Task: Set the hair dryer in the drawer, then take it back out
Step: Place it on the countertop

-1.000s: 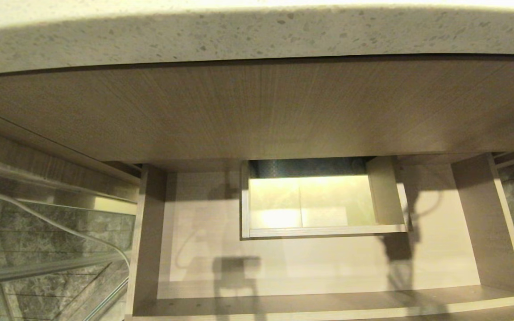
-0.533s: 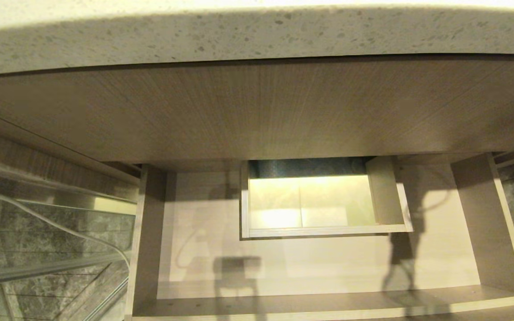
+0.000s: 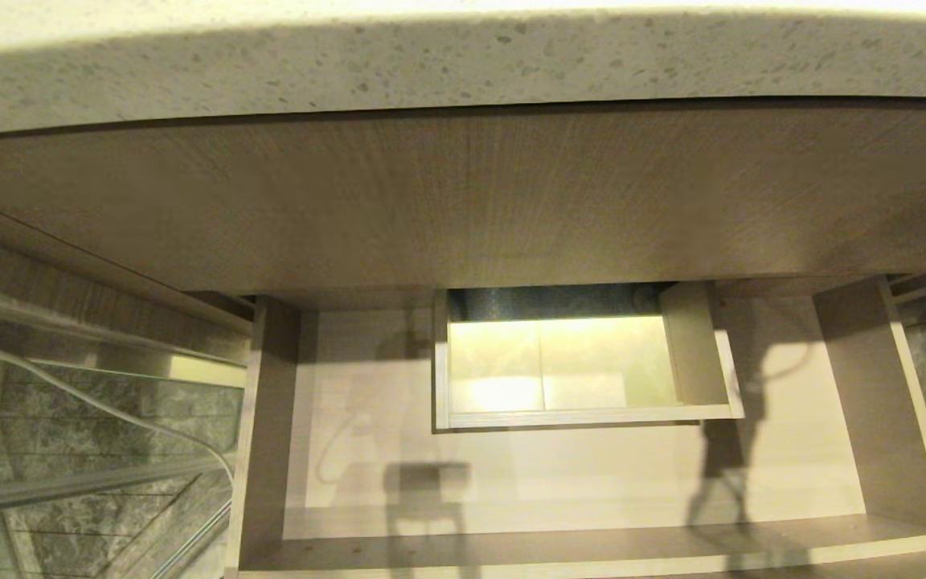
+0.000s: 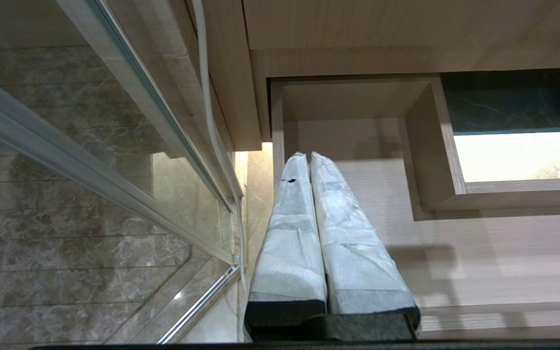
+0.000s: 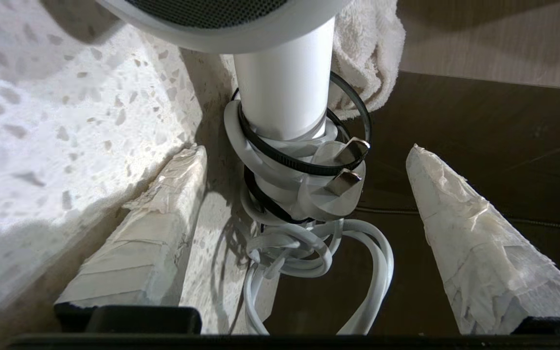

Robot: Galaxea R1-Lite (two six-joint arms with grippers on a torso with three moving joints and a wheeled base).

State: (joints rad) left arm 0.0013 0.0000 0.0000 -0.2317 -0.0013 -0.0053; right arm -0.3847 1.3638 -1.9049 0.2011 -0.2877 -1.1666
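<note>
My right claw (image 5: 304, 214) is spread around the dryer (image 5: 285, 92) on the worktop (image 5: 66, 97) edge; that loose cord (image 5: 319, 257) could snag, toppling it.

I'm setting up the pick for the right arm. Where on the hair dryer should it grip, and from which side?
Probably the straight white handle of the hair dryer, just above the bundled cord. It is a smooth, even cylinder, already between the right gripper's open jaws, so close straight on. Lower down, the cord loops, plug and black tie would likely slip. The wide head is too broad.
</note>
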